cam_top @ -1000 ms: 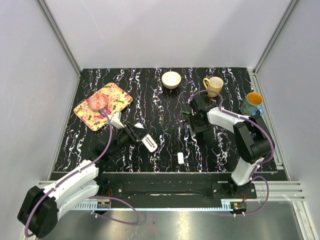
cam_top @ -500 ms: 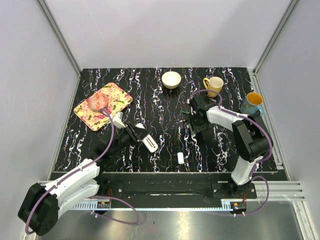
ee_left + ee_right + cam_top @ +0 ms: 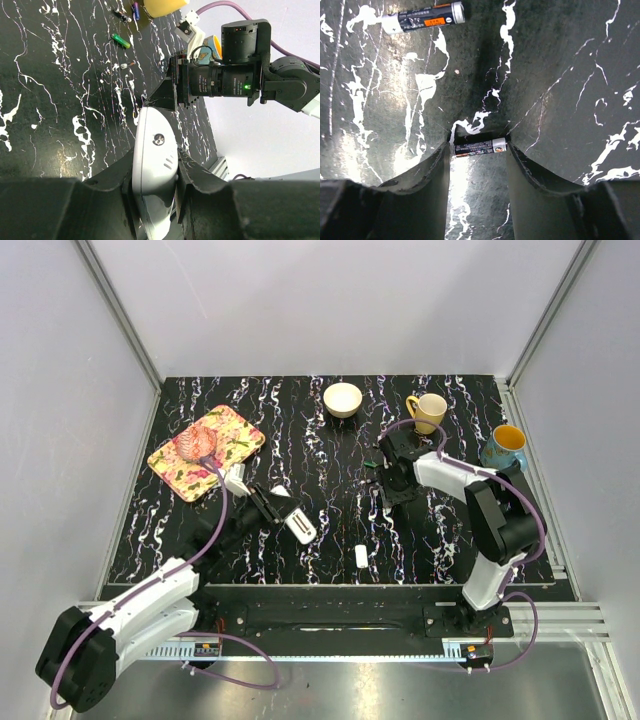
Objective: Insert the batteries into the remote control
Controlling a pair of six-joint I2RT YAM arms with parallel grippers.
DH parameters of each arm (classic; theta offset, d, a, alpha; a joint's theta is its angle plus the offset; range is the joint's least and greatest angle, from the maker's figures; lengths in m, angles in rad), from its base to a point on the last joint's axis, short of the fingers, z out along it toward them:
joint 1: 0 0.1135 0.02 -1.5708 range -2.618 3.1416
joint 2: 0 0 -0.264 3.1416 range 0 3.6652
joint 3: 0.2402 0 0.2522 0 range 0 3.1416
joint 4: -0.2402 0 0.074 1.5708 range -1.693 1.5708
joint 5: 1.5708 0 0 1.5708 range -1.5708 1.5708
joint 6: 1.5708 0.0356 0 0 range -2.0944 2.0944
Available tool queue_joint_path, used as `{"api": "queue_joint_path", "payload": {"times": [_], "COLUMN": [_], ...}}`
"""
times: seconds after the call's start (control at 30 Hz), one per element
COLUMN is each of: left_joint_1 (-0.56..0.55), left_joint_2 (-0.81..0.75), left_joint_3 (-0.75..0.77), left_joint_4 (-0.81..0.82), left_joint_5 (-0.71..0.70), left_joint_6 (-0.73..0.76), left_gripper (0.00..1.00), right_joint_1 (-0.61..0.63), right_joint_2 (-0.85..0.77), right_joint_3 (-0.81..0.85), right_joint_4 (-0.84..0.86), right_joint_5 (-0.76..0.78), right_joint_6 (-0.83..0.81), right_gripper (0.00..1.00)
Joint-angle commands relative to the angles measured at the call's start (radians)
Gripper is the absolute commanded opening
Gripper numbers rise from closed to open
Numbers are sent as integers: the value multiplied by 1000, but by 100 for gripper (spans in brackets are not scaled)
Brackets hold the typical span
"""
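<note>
From above I can't make out the batteries (image 3: 479, 148), too small beneath the right end effector (image 3: 381, 483). At the left wrist frame's bottom, the left end effector (image 3: 155, 172) hides the lower end of the remote control (image 3: 152, 145).

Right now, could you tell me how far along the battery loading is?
Done: the left end effector grips the remote control. In hand: the right end effector has one battery between its fingers, on the table. Left: that one and a second battery lying loose must go in.
</note>
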Motion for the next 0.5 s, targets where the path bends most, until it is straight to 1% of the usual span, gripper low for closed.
{"api": "queue_joint_path", "payload": {"times": [0.0, 0.03, 0.07, 0.1, 0.17, 0.2, 0.23, 0.27, 0.3, 0.37, 0.4, 0.47], "left_joint_1": [-3, -3, -3, -3, -3, -3, -3, -3, -3, -3, -3, -3], "left_joint_2": [-33, -47, -53, -59, -71, -76, -81, -84, -88, -93, -99, -104], "left_joint_3": [25, 22, 19, 15, 12, 15, 15, 17, 17, 17, 15, 14], "left_joint_4": [58, 58, 56, 50, 43, 36, 35, 33, 30, 26, 23, 18], "left_joint_5": [5, -6, -9, -15, -26, -29, -31, -32, -32, -41, -43, -54], "left_joint_6": [1, 1, -1, -1, -1, -1, 1, -1, -1, -4, -5, -7], "left_gripper": [0, 0, 0, 0, 0, 0, 0, 0, 0, 0, 0, 0], "right_joint_1": [2, 2, 2, 0, 0, 0, 0, 2, 2, 8, 14, 20], "right_joint_2": [-84, -116, -133, -150, -202, -216, -236, -240, -245, -250, -245, -221], "right_joint_3": [-3, -10, -20, -45, -77, -111, -123, -132, -145, -145, -130, -107], "right_joint_4": [19, 29, 52, 68, 120, 137, 143, 126, 111, 51, 19, -68], "right_joint_5": [55, 48, 48, 39, 34, 32, 40, 52, 74, 98, 138, 170], "right_joint_6": [266, 322, 386, 518, 655, 797, 871, 943, 1069, 1163, 1238, 1280], "right_gripper": [4, 0, 0, 0, 0, 0, 0, 0, 0, 0, 0, 0]}}
